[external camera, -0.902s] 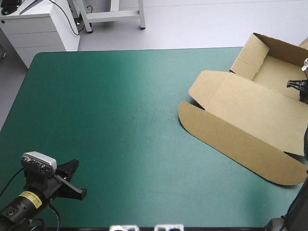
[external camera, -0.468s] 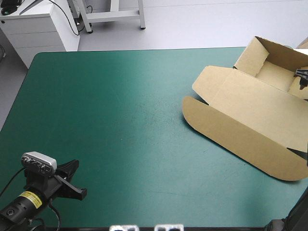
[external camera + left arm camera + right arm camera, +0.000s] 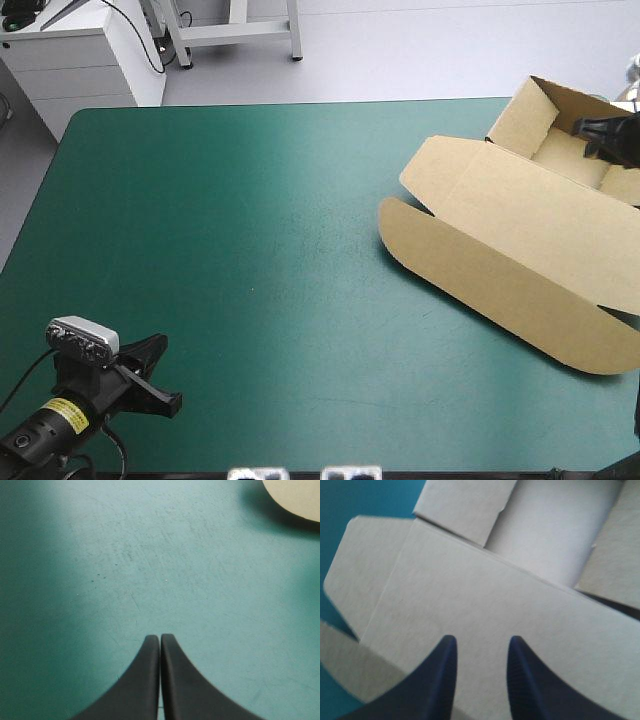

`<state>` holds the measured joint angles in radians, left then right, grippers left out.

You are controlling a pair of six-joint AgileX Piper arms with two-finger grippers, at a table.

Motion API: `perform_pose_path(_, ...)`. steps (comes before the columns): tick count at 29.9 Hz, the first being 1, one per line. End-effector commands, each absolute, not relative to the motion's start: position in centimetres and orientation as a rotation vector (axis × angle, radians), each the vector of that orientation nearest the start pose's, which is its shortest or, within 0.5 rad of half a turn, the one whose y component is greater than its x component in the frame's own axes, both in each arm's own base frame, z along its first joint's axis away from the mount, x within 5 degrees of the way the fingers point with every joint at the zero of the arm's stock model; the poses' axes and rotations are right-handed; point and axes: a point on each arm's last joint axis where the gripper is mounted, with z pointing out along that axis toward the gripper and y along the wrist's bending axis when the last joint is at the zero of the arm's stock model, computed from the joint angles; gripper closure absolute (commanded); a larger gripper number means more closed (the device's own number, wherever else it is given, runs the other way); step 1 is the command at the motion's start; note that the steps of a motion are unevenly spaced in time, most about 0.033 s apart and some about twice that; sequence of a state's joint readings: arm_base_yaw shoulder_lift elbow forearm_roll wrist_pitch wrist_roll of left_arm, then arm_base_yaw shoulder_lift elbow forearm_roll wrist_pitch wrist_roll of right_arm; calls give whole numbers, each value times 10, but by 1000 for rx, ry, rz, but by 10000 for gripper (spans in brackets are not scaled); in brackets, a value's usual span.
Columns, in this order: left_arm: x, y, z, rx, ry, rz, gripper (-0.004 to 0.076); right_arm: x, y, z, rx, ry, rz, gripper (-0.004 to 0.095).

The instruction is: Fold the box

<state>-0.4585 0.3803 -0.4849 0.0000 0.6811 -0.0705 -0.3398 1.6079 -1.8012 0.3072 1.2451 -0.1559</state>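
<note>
The box (image 3: 520,225) lies open at about 3 o'clock on the teal-green table (image 3: 250,250). Its tray end, with the walls raised, points toward 1 o'clock near the far right corner. The flat lid and its rounded flap stretch away toward 7 o'clock. Compared with the earliest picture, the whole sheet has slid a little toward 1 o'clock. Since the picture just before, it has hardly shifted.

The right hand (image 3: 592,132) has moved most. Earlier it was over the tray's near side at the table's right edge, and it has since climbed toward 12 o'clock. It now hangs over the tray's far part with its black fingers reaching toward 9 o'clock. In its own wrist view the right hand (image 3: 480,647) has its fingers apart with nothing between them. The brown lid panel lies under them, and the tray's floor and a raised wall are ahead.

The left hand (image 3: 152,378) sits at 7 o'clock by the near edge, where it was before. Its wrist view shows the fingers (image 3: 150,680) pressed together into one point over bare table. The box's rounded flap is well ahead of them, toward 1 o'clock.
</note>
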Motion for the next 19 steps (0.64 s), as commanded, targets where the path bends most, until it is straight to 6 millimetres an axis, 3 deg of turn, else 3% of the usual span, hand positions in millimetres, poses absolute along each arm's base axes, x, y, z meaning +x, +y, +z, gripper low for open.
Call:
perform_pose_path(1,68,-36,303,376,1963,-376,732,300,-40,434,-3,2453,245,880)
perform_pose_path(2,68,-36,303,376,1963,-376,732,297,-30,430,-56,2467,255,932)
perform_pose_path(7,68,-36,303,357,1969,-400,732,268,34,416,-381,2469,327,926)
perform_pose_path(10,67,-39,303,336,1977,-454,732,247,61,411,-540,2402,334,926)
perform_pose_path(14,66,-39,304,330,1979,-469,732,220,74,403,-647,2338,316,926)
perform_pose_path(19,66,-39,304,337,1977,-465,732,193,63,395,-594,2239,222,926)
